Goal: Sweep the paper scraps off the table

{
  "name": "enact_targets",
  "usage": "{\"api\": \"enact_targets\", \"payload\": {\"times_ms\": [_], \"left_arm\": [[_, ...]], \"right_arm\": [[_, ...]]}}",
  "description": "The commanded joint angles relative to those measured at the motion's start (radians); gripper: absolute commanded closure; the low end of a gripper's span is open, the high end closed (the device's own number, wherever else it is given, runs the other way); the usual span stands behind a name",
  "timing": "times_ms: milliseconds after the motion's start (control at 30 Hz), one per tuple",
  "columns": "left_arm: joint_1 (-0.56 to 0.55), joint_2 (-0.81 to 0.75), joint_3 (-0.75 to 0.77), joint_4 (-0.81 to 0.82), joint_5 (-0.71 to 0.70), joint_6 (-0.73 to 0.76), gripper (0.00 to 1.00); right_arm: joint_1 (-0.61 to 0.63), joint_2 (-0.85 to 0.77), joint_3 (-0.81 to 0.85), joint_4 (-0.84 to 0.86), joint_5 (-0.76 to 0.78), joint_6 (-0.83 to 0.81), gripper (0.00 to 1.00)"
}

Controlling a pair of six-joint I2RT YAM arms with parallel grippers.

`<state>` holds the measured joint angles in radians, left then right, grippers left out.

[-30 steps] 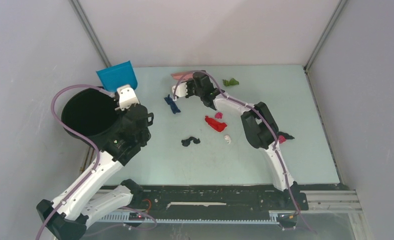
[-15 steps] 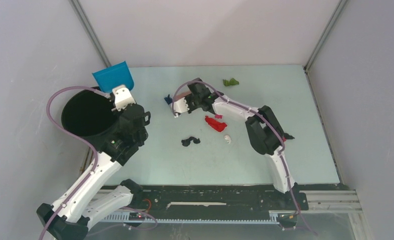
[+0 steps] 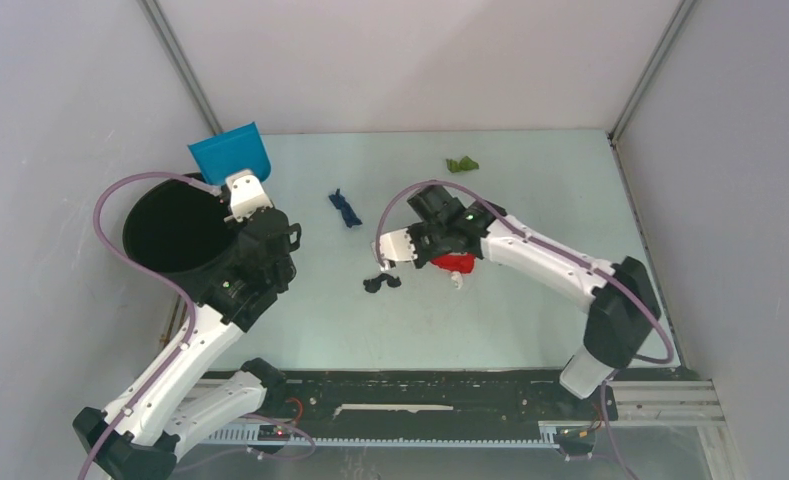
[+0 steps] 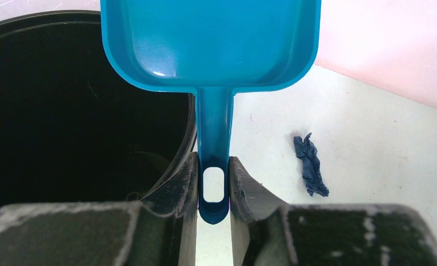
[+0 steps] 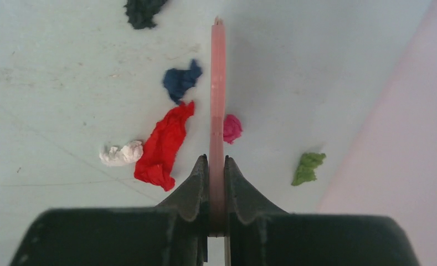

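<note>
My left gripper (image 3: 246, 192) (image 4: 213, 166) is shut on the handle of the blue dustpan (image 3: 229, 153) (image 4: 210, 39), held at the rim of the black bucket. My right gripper (image 3: 412, 243) (image 5: 216, 163) is shut on the pink brush (image 3: 394, 246) (image 5: 217, 83), raised over the middle of the table (image 3: 530, 190). Paper scraps lie around it: red (image 3: 458, 263) (image 5: 163, 145), white (image 3: 456, 281) (image 5: 121, 154), black (image 3: 381, 283) (image 5: 143, 11), dark blue (image 3: 345, 208) (image 5: 181, 80) (image 4: 311, 166), green (image 3: 461, 164) (image 5: 308, 167). A magenta one (image 5: 232, 128) shows only in the right wrist view.
The black bucket (image 3: 175, 228) (image 4: 66, 111) stands off the table's left edge under the dustpan. Grey walls close the back and both sides. A black rail (image 3: 420, 390) runs along the near edge by the arm bases.
My right arm has swung the brush from the back centre toward the front, over the red scrap. The magenta scrap is now covered in the top view. The left arm has hardly moved.
</note>
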<state>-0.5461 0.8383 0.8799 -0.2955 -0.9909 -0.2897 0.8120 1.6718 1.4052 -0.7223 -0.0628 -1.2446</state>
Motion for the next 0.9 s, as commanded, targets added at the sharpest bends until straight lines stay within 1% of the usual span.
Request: {"api": "enact_targets", "payload": {"times_ms": [0,100,167,333,400,500,633,733,767,867], "left_arm": [[0.01,-0.014,0.007,0.021,-0.007,-0.032,1.0],[0.011,-0.002,0.01,0.021,-0.003,-0.03,1.0],[0.011,-0.002,0.009,0.021,-0.006,-0.028,1.0],[0.011,-0.004,0.007,0.022,-0.016,-0.025,1.0],[0.012,-0.003,0.005,0.025,-0.023,-0.025,1.0],[0.017,0.005,0.007,0.025,-0.014,-0.023,1.0],[0.021,0.013,0.008,0.025,-0.005,-0.024,1.0],[0.025,0.013,0.007,0.025,0.001,-0.025,1.0],[0.025,0.013,0.006,0.025,0.0,-0.025,1.0],[0.024,0.015,0.005,0.025,-0.003,-0.025,1.0]], "right_arm": [[-0.018,-0.131,0.015,0.103,-0.02,0.12,1.0],[-0.012,-0.105,0.037,0.222,0.022,0.107,1.0],[-0.005,-0.067,0.04,0.341,0.052,0.086,1.0],[0.024,0.095,0.068,0.63,0.14,-0.035,1.0],[0.033,0.187,0.14,0.703,0.178,-0.075,1.0],[0.037,0.322,0.262,0.764,0.198,-0.078,1.0],[0.038,0.436,0.378,0.771,0.185,-0.093,1.0],[0.042,0.47,0.387,0.745,0.142,-0.105,1.0],[0.042,0.471,0.384,0.724,0.121,-0.105,1.0],[0.046,0.459,0.37,0.574,0.05,-0.106,1.0]]}}
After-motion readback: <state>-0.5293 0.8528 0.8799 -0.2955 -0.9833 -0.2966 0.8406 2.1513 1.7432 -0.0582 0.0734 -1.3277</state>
